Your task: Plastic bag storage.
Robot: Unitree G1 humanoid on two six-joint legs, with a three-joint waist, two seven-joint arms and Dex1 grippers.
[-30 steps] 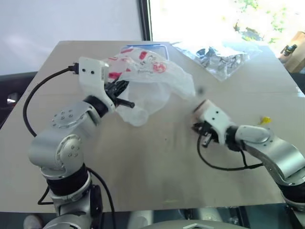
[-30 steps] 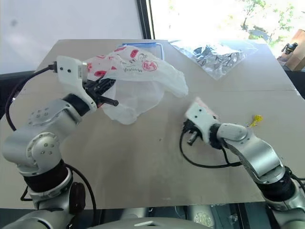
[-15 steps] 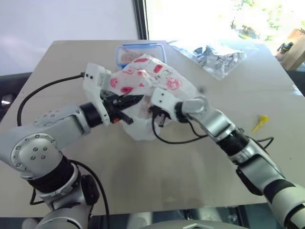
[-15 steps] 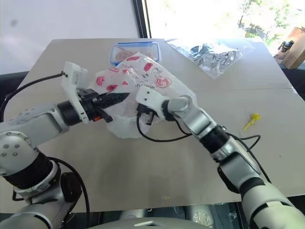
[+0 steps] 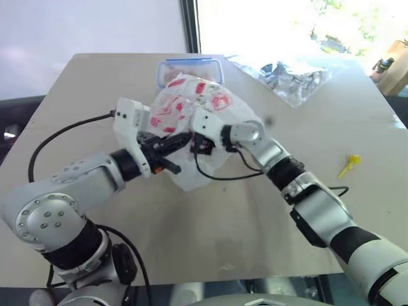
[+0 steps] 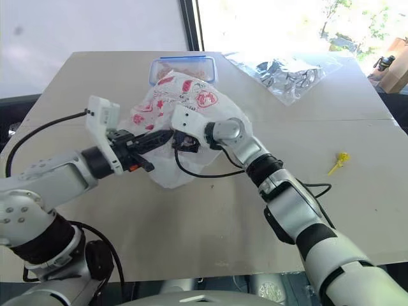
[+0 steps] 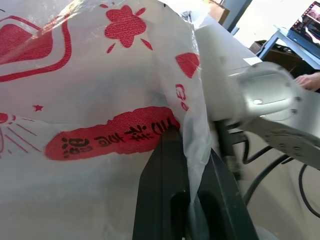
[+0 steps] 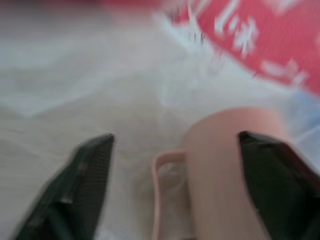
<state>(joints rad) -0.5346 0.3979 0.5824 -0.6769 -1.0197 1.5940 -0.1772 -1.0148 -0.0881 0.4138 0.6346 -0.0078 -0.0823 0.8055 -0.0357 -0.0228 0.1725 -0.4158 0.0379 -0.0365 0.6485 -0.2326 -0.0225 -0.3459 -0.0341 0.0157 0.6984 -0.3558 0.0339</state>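
Fingers of the left gripper (image 7: 192, 200) pinch the plastic bag (image 5: 191, 111) while the right gripper (image 8: 175, 185) gapes wide beside a beige cup (image 8: 225, 165).

bag (image 5: 191, 115) mid table (image 5: 210, 217) | lidded box (image 5: 185, 65) behind | clear bag (image 5: 296, 76) far right

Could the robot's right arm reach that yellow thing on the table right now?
Probably not without pulling back first. The right gripper is stretched across to the plastic bag, fingers open beside a beige cup, while the yellow thing lies apart on bare table, nothing covering it.
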